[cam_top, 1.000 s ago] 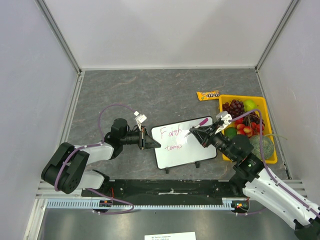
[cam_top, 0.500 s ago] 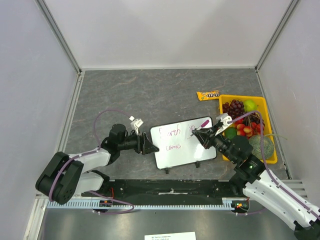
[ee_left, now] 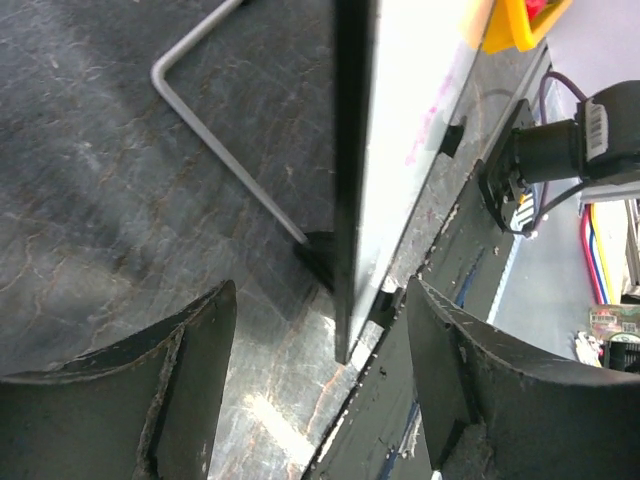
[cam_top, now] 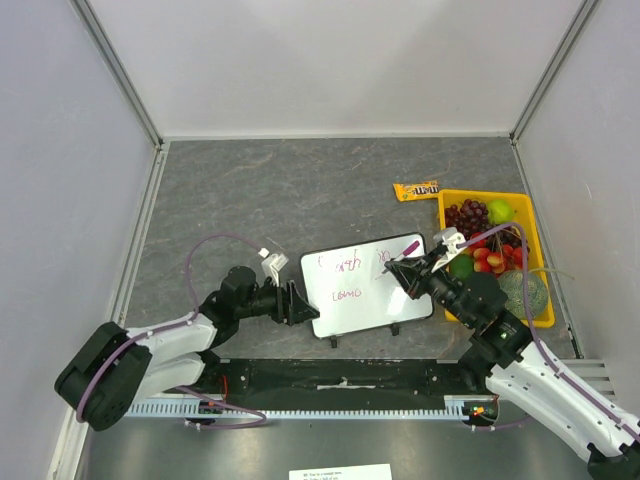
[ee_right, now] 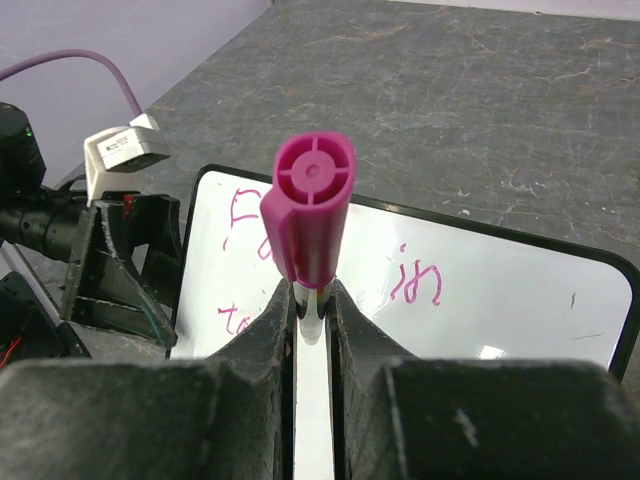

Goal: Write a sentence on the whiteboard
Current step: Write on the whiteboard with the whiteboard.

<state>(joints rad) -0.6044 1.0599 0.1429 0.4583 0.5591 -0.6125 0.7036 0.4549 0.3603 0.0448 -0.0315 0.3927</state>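
Board: the whiteboard sits low in the middle of the top view, on the grey surface, between the two hands. The left wrist view shows it edge-on as a black strip, so its face is barely seen there.
Sentence: pink lettering in two lines. "in" reads clearly in the right wrist view. The first word starts with "F" and is otherwise hidden by the marker. The lower line starts "to" and is cut off by the fingers. From above it can be read only in part.
Marker: magenta cap points at the camera. The tip is hidden, so contact with the board cannot be told.
Right hand: closed tight on the marker's white barrel, at the board's right end.
Left hand: spread wide at the board's lower left corner, one finger on each side of the edge with a gap showing on both sides.
Wire leg: grey, bent, behind the board.
Tray: yellow, right of the board, partly covered by the right arm. Grapes show at its upper end.
Candy bar: just left of the tray's upper left corner.
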